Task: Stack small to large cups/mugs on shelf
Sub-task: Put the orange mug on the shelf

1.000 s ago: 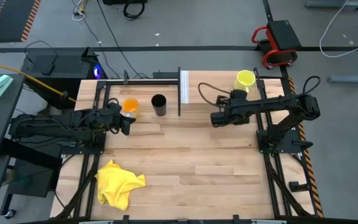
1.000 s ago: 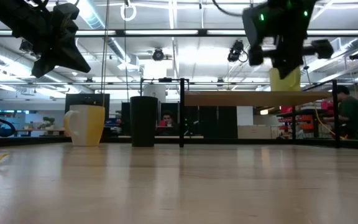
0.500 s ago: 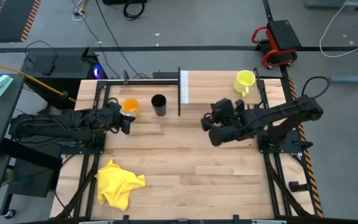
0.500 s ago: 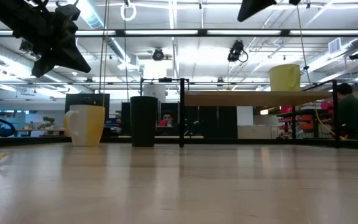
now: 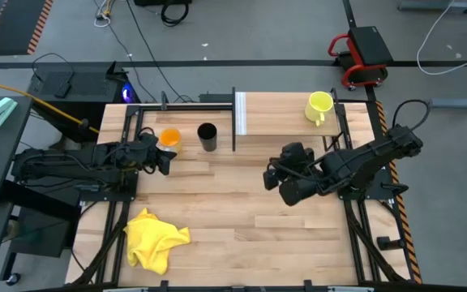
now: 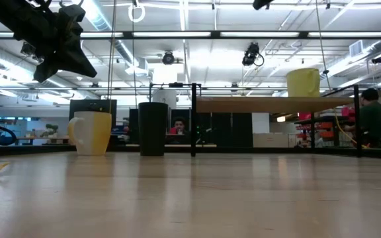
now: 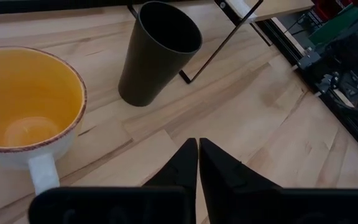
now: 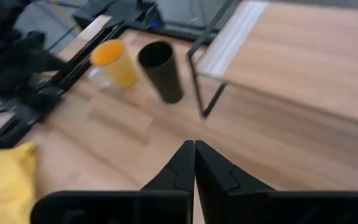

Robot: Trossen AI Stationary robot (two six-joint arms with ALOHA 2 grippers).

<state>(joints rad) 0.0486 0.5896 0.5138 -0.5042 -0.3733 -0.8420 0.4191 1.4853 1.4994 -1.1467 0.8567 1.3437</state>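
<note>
The yellow-green mug [image 5: 319, 105] [image 6: 303, 82] stands upright on the shelf [image 5: 286, 113] [image 6: 270, 104] near its far right corner. On the table left of the shelf stand the orange cup [image 5: 169, 139] [image 7: 27, 106] [image 8: 114, 62] and the black cup [image 5: 207, 136] [image 7: 157, 53] [image 8: 162, 71], both upright. My left gripper [image 5: 164, 162] [image 7: 197, 165] hovers shut just near of the orange cup. My right gripper [image 5: 270, 174] [image 8: 194, 165] hangs shut high above the table, near of the shelf, pointing toward the two cups.
A crumpled yellow cloth [image 5: 156, 238] [image 8: 5, 180] lies near the table's front left. A flat white band lies on the shelf's left end, and a thin black post is part of the shelf's frame. A person [image 6: 374, 119] is in the room behind.
My right gripper has drawn away from the yellow-green mug, rising and swinging toward the table's near edge and left while turning about. The mug stays upright on the shelf. In the low view the gripper has gone up almost out of the picture.
</note>
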